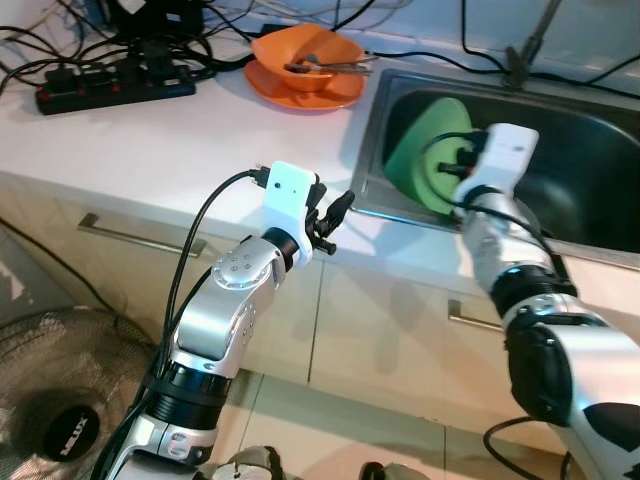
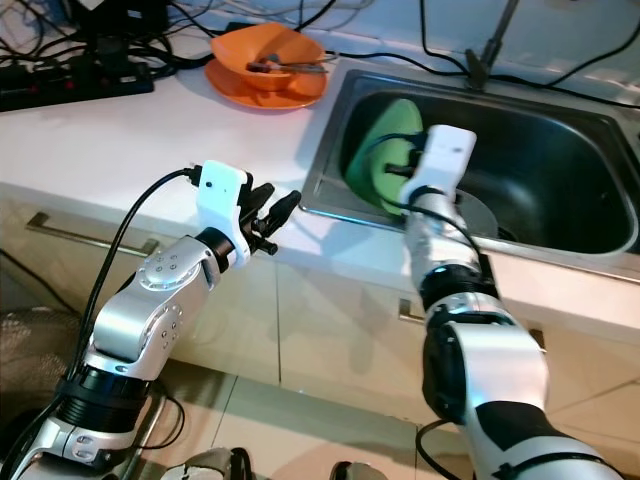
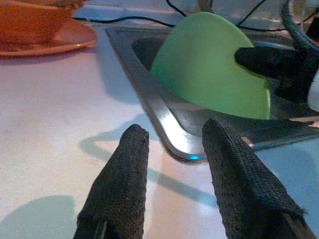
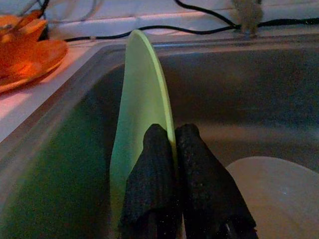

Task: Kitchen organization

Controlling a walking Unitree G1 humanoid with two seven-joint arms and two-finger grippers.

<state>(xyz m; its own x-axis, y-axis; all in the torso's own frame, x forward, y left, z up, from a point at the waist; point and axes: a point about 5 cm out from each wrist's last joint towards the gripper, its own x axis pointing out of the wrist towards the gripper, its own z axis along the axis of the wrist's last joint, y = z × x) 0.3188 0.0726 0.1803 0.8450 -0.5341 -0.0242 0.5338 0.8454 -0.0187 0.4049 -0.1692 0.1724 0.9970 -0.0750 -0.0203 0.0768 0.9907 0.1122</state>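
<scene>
black power strip (image 1: 115,90) with cables on white counter (image 1: 150,140), floor fan (image 1: 60,400) below

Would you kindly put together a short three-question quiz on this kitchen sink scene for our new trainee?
1. True or false: the right hand is shut on the rim of the green plate, which stands on edge in the sink.
2. Multiple choice: the left hand is A) holding the orange bowl, B) open over the counter near the sink's edge, C) inside the sink.
3. Fill in: the orange bowl sits on an orange ____.

Key: 1 true; 2 B; 3 plate.
</scene>
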